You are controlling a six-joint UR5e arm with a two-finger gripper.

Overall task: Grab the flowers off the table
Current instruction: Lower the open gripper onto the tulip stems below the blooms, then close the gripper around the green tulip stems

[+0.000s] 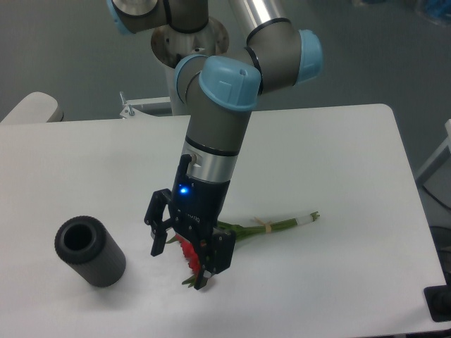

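From the fixed camera, my only view, I see the arm [225,105] coming down from the top centre of the frame and ending in the gripper [182,264] at lower centre, high above the table [338,155]. Its two black fingers stand spread apart, one at the left [159,239] and one lower and to the right [204,276], so I record the pincer as released and holding nothing. A blue light glows on the wrist body above the fingers. The flowers [243,229] lie flat on the table at lower centre: the red buds show in the gap between the fingers, partly hidden by the gripper body, and green leaf tips show just below the right finger. The long green stems run out to the right and slightly upward, with a pale band around them partway along and a pale wrap near the cut ends. The left finger is clear of the buds, but I cannot tell whether the right finger touches them. A black ribbed cylinder [90,251] stands upright at lower left of the frame, open end facing up, well apart from the gripper.
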